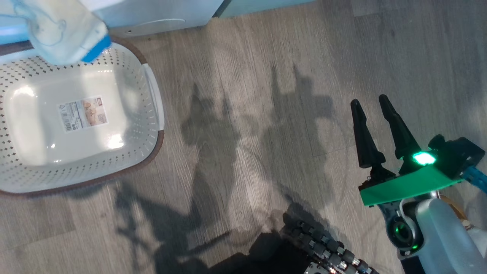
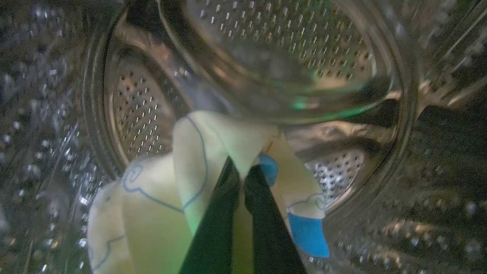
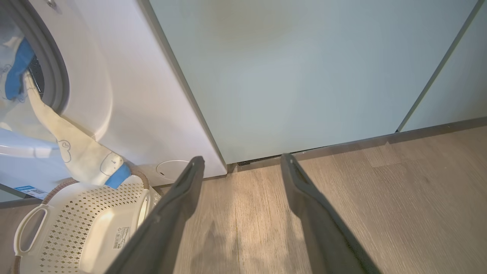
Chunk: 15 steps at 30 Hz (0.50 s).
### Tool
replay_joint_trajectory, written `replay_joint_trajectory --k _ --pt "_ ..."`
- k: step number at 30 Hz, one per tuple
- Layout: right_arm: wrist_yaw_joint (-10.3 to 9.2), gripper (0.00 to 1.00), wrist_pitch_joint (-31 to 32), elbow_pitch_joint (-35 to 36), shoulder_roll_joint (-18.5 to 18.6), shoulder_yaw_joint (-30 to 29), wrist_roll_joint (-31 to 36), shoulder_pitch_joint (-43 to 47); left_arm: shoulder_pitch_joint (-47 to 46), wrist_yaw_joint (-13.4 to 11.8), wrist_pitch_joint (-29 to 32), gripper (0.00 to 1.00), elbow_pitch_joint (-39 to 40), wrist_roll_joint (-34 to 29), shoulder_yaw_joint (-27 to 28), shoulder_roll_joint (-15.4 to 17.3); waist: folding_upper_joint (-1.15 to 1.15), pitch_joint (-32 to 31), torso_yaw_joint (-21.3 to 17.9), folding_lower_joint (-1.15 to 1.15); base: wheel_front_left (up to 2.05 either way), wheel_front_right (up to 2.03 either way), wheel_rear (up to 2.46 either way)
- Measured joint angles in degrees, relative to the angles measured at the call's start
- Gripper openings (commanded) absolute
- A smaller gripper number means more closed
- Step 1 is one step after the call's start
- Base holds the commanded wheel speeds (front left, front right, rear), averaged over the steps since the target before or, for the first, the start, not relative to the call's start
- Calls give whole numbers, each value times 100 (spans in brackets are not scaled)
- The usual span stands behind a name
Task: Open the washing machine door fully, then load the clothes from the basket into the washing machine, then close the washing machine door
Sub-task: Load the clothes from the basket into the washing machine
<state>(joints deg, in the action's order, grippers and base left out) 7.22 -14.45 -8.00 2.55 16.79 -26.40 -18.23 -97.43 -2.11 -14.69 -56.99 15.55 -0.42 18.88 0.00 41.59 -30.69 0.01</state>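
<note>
The left gripper (image 2: 242,171) is seen deep inside the perforated steel drum (image 2: 140,110) of the big white front-loading washing machine (image 3: 125,95). Its two dark fingers are clenched on the clothes (image 2: 152,213), soft pale yellow cloth with thin blue outlines and bright blue parts. The cloth is bunched around the fingertips and beyond them, toward the back of the drum.

From that grip the long axis of the clothes is judged to run back out through the mouth. A hanging tail (image 3: 81,158) is draped over the grey rubber seal (image 3: 57,80) and down the white front. Its blue end is held just above the brown rim of the small oval cream perforated plastic basket (image 3: 68,217), whose labelled base lies uncovered.

The right gripper (image 1: 369,101) is released, jaws wide, over the grey wooden floor (image 1: 247,114), well apart from the basket and to its right. The tail lies forward and to its left.

A release here would probably leave the tail outside, in the door's path. A deeper carry by the left arm is called for, or the tail could be lifted in by the free right gripper, which is judged the nearer to it.
</note>
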Motion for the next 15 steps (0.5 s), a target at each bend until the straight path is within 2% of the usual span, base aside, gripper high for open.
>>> replay_joint_trajectory --k 8,12,15 --pt "0 100 0 0 -1 59 -36 1 261 123 -1 0 1054 -265 346 -133 0 79 -38 0 0 0 0" --pt "0 100 0 0 -2 92 -43 1 334 153 -1 0 972 -452 397 -136 0 86 -42 -1 0 0 0" --pt "1 100 0 -2 -3 101 -43 2 340 143 -18 0 355 -632 326 -140 0 69 -34 -1 0 0 0"
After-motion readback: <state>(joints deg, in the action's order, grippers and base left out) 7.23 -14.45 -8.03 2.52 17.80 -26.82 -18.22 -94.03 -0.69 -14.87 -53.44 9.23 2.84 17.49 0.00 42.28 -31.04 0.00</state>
